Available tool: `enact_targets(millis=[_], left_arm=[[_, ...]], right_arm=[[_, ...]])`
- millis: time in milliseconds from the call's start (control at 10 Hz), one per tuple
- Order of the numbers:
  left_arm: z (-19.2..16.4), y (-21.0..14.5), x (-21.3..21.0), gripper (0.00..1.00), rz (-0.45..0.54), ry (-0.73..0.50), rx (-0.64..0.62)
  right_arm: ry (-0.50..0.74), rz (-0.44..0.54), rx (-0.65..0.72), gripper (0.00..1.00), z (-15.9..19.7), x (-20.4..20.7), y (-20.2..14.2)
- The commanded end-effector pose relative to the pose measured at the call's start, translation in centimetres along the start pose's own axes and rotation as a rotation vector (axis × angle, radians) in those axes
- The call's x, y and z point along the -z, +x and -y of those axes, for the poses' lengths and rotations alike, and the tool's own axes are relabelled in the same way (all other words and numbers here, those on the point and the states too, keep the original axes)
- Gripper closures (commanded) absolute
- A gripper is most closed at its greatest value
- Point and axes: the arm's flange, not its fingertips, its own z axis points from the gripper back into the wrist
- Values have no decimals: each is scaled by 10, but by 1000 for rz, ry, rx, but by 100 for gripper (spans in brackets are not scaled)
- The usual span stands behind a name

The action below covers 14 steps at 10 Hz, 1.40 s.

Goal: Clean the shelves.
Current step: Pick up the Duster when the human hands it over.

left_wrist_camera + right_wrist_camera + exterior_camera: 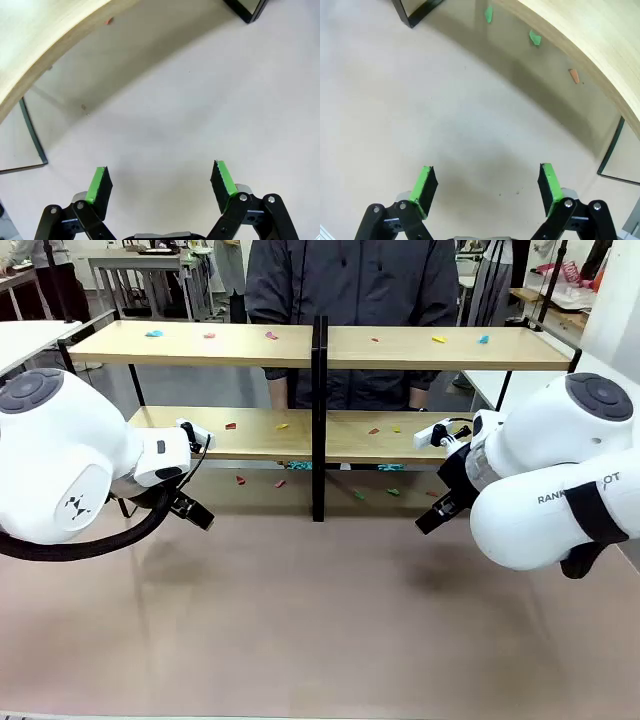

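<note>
Left gripper (pixel 190 510) first, front view: hanging low mid-left, right gripper (pixel 432 518) mirrored mid-right, both just short of the shelves (pixel 400 348) across the upper half, probably staged to grab the coloured scraps (pixel 231 425). Left wrist view: spread wide, pinching nothing, shelves (pixel 45 40) upper left. Right wrist view: same, gaping empty, shelves (pixel 590 30) upper right, scraps under them.
</note>
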Motion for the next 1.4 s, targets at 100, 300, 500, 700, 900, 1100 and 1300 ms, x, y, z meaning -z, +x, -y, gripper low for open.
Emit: enact_targets(millis=[100, 300, 500, 700, 900, 1100, 1300], left_arm=[[0, 0, 0, 0, 0, 0, 0], [0, 0, 0, 0, 0, 0, 0], [0, 0, 0, 0, 0, 0, 0], [0, 0, 0, 0, 0, 0, 0], [0, 0, 0, 0, 0, 0, 0], [0, 0, 0, 0, 0, 0, 0], [0, 0, 0, 0, 0, 0, -1]], right_arm=[[0, 0, 0, 0, 0, 0, 0], [0, 0, 0, 0, 0, 0, 0], [0, 0, 0, 0, 0, 0, 0], [0, 0, 0, 0, 0, 0, 0], [0, 0, 0, 0, 0, 0, 0], [0, 0, 0, 0, 0, 0, 0], [0, 0, -1, 0, 0, 0, 0]])
